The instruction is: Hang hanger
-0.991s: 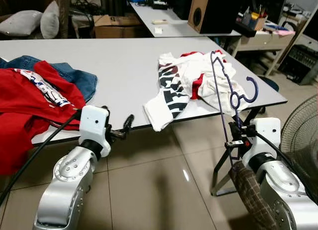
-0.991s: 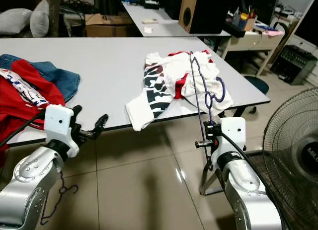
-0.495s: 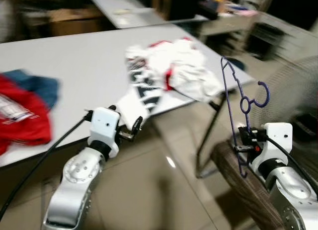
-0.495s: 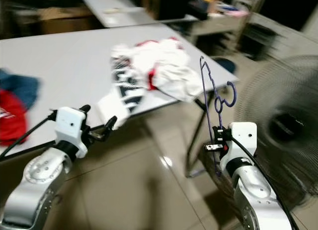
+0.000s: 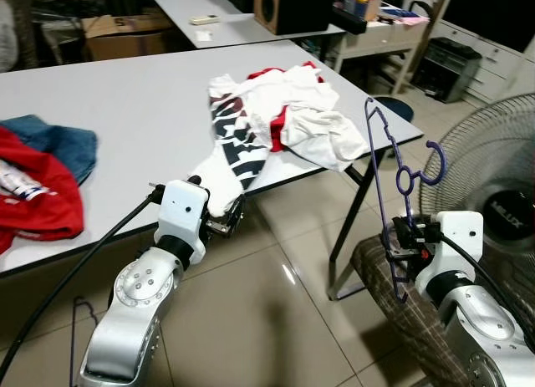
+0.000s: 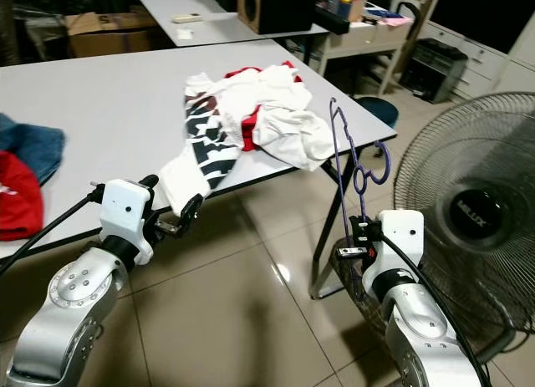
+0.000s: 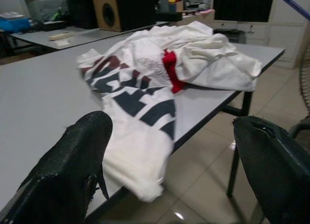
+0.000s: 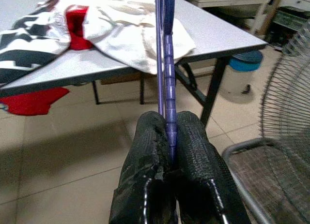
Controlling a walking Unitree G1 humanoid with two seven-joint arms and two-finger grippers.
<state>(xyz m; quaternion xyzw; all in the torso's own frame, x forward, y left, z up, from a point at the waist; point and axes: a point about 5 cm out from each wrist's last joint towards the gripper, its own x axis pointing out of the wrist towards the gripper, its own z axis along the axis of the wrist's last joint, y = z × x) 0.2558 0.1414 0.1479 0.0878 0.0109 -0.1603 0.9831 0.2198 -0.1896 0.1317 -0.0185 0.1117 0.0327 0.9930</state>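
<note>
Purple wire hanger held upright in the right gripper, one shoulder end uppermost and the hook pointing toward the standing fan; the black fingers are pressed together on the lower part of its frame, as the right wrist view shows. The right forearm reaches forward from the lower right, over a brown woven chair seat, with the hanger standing in the air off the corner of the grey desk. The left gripper is extended forward at desk-edge height, its fingers spread apart and holding nothing, directed at the white, black-printed shirt that droops over the desk edge. Beside that shirt lies a heap of white and red clothing; a red garment and blue jeans lie at the desk's left end.
</note>
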